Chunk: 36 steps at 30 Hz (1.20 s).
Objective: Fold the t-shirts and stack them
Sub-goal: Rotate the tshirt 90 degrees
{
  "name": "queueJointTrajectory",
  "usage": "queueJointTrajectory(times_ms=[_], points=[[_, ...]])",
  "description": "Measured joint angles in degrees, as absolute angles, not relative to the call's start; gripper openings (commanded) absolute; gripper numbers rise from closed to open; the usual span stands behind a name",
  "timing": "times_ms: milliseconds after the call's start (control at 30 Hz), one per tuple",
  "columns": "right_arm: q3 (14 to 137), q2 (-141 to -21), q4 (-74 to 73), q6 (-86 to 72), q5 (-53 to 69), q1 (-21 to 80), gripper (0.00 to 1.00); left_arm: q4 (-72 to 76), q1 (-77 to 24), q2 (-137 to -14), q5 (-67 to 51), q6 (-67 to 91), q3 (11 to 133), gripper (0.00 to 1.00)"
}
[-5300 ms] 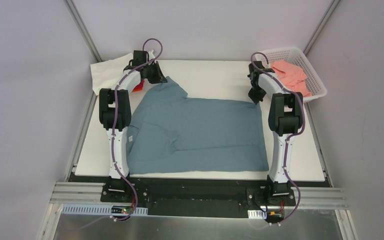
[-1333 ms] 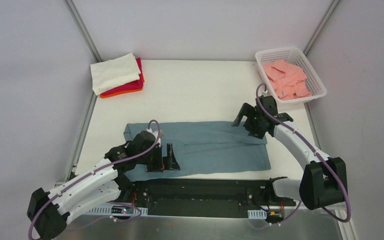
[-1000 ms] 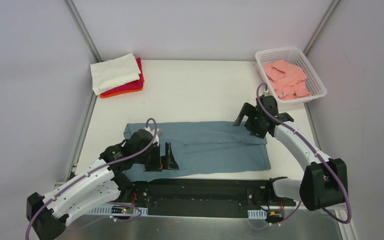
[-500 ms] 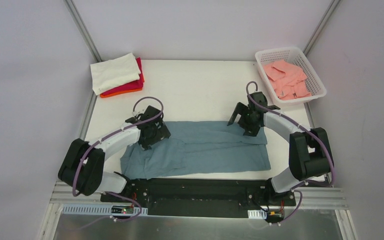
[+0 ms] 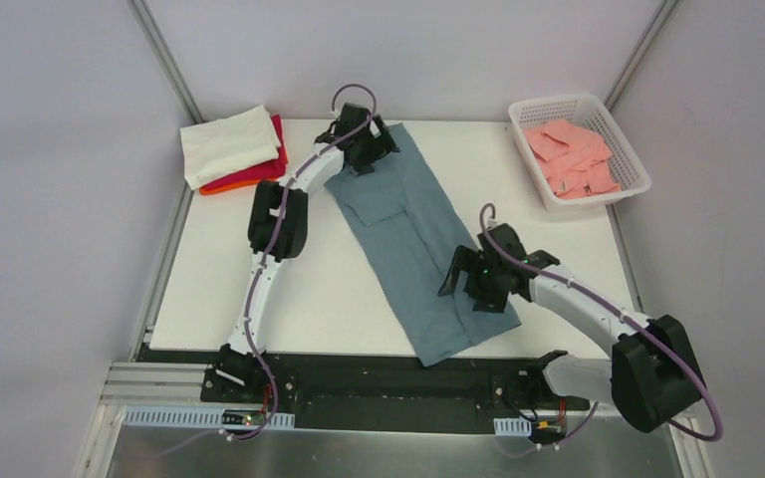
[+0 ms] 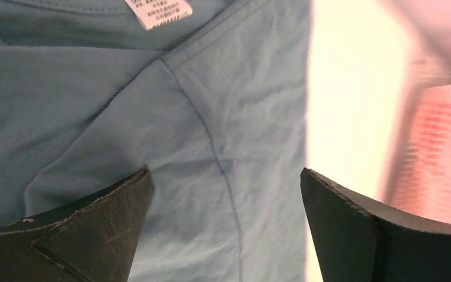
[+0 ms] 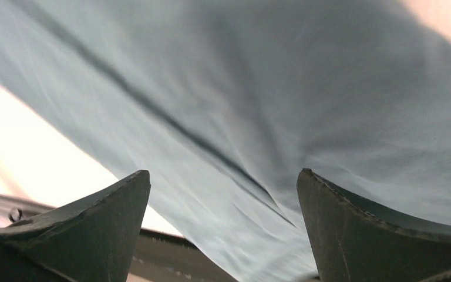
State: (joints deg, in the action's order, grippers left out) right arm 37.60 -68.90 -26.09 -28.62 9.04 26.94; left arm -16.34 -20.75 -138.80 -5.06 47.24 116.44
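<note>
Shirt (image 5: 413, 239), blue-grey, lies as 1 long folded strip, diagonal across table (image 5: 339, 289). L gripper (image 6: 224, 173) wide apart over collar end, R gripper (image 7: 223, 172) wide apart over near end.

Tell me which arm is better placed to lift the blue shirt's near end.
Probably the right: the right gripper hangs open over the blue shirt near that end, while the left gripper is at the far collar end.

T-shirt (image 5: 413, 234) across table (image 5: 259, 289); stack (image 5: 231, 147) far left, basket (image 5: 626, 149) far right.
</note>
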Motion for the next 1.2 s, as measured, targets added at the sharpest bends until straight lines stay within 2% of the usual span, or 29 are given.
queueJointTrajectory(times_ms=[67,133,200,400,700,833,967,1200], points=[[37.6,-69.5,-26.3,-28.9,9.9,31.1,0.99,-14.1,-20.9,-150.8,-10.7,48.7,134.3,0.99],[37.6,-71.5,-26.2,-28.9,10.7,34.8,1.00,-11.0,-21.0,-158.9,-14.5,51.4,145.7,0.99],[38.3,-75.0,-26.2,-28.7,12.3,38.5,0.99,-3.7,-21.0,-163.4,-17.3,56.5,148.7,0.99],[42.7,-80.8,-24.6,-28.2,14.3,43.1,0.99,8.5,-21.0,-165.8,-17.5,66.0,147.1,0.99],[48.0,-86.9,-23.8,-27.6,16.5,46.4,1.00,13.3,-21.0,-166.5,-15.5,70.1,146.5,0.99],[48.6,-86.7,-24.0,-27.6,13.7,47.9,1.00,13.2,-21.0,-166.4,-16.4,69.1,146.5,0.99],[48.6,-80.6,-26.0,-27.9,7.1,48.0,1.00,10.8,-21.0,-162.6,-20.4,65.0,142.3,0.99],[47.0,-61.1,-26.2,-29.9,-5.3,47.4,1.00,3.3,-21.2,-143.8,-29.6,55.7,126.1,0.99]])
